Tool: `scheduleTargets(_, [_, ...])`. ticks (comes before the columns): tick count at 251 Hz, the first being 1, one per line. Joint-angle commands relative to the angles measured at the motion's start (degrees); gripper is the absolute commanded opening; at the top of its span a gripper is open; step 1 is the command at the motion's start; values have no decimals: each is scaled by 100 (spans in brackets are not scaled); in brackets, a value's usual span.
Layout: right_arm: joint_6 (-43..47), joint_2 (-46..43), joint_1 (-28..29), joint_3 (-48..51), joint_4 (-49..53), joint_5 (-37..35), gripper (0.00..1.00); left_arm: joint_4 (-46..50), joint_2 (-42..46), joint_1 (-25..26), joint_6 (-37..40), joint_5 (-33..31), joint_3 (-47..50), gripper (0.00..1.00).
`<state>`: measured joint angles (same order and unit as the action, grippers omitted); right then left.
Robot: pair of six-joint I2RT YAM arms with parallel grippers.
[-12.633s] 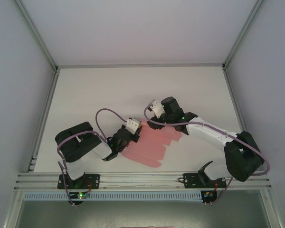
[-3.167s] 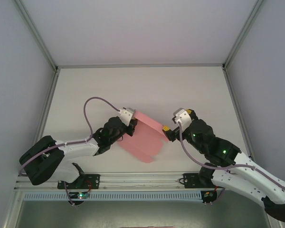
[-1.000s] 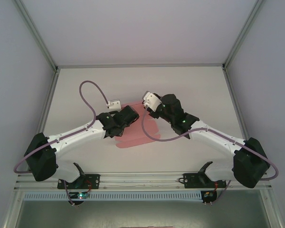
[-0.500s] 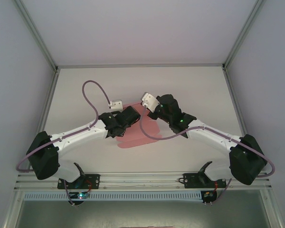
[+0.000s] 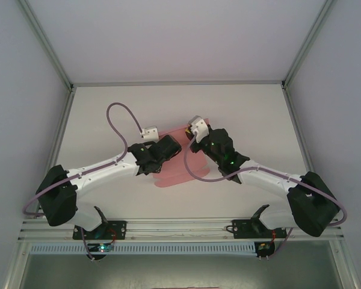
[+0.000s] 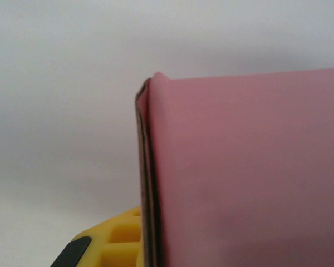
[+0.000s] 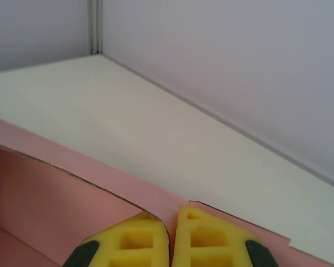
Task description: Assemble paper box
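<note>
From above, the paper box (image 5: 173, 174) is held up off the table (image 5: 108, 114) between the 2 arms, partly folded. Most of the pink card is just below both wrists. The left pincer (image 5: 175, 149) comes in from the left side of the card. The right pincer (image 5: 191, 137) meets the card's far edge from the right. The 2 are near each other.

In the left wrist view, 1 yellow pad (image 6: 119, 245) sits directly against a folded edge of the paper box (image 6: 245, 172). 2 layers of card show at this edge, and the card hides the other pad. The left pincer is clamped on this fold.

In the right wrist view, the right pincer (image 7: 170, 214) has its 2 pads together. Their tips are at the rim of a standing pink wall (image 7: 55, 200), next to a small cut in the rim. Beyond the tips is bare table (image 7: 156, 128). It cannot be told whether any card is nipped between the pads.

The step in hand seems to be raising or tucking this wall. To do it well, the left pincer should hold the fold firmly and without sliding. The right one should press slowly, close to the crease, because the thin card can easily buckle.
</note>
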<state>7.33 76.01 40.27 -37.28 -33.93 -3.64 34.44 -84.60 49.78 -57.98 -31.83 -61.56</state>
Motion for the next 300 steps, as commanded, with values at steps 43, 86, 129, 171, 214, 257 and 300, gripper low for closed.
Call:
scheduleTargets(43, [-784,363,444,-263,-2249,-165,9,-199,-260,274,-233,25,-226,0])
scheduleTargets(86, [-692,88,425,-129,-1982,-464,23,-147,-16,265,-462,-417,-78,0])
scheduleTargets(129, [-597,-931,200,-203,673,-674,43,296,143,209,-694,-896,-111,0])
scheduleTargets(171, [-517,-2365,-54,-94,3075,-368,53,301,198,145,-698,-991,-67,0])
scheduleTargets(214, [54,-3203,-211,209,3417,299,56,318,200,141,-579,-922,-119,0])
scheduleTargets(257, [674,-2528,-239,-221,3424,680,57,292,242,141,-509,-782,-97,0])
scheduleTargets(300, [1229,-1648,-239,-778,3255,294,56,314,251,142,-518,-720,-45,0])
